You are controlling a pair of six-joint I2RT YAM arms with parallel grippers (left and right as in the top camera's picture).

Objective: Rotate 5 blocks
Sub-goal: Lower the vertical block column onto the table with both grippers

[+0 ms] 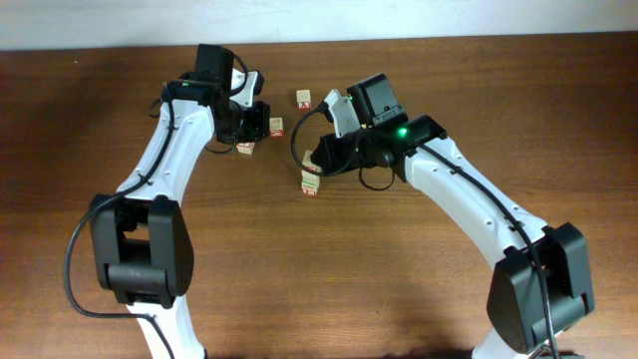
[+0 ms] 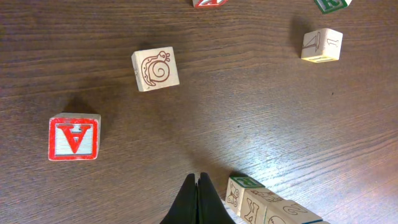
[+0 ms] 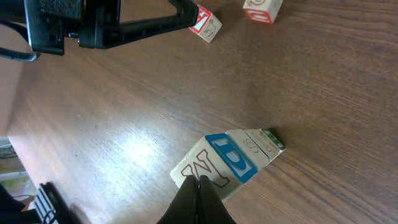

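**A:** What is happening on the wooden table (image 1: 399, 289)?

**B:** Two white-and-black robot arms are reaching over it. A short stack of cubes (image 3: 231, 163) is standing upright on the wood, showing an outlined N, a blue D and a green-printed end.

**A:** Where is the right gripper (image 3: 198, 190) sitting?

**B:** It is hovering at the N end of the stack. Its fingers are pressed together with nothing between them (whether the tips are touching the N face, I cannot tell).

**A:** And the left gripper (image 2: 198, 190)?

**B:** Its fingers are also pressing tightly together, holding nothing. Seen from overhead, it is hanging up and to the left of the stack, well apart from it.

**A:** Are other blocks lying about?

**B:** Yes. A red-framed cube (image 3: 207, 22) is sitting beyond the stack, near the left gripper's tip. A red-marked cube (image 3: 262, 9) is lying farther beyond the stack. A pale cube (image 1: 246, 149) is resting left of the stack, just beside the left gripper. The left wrist camera is also showing a red A cube (image 2: 74, 138) and a snail cube (image 2: 155, 69). How they are lying from the stack, I cannot tell.
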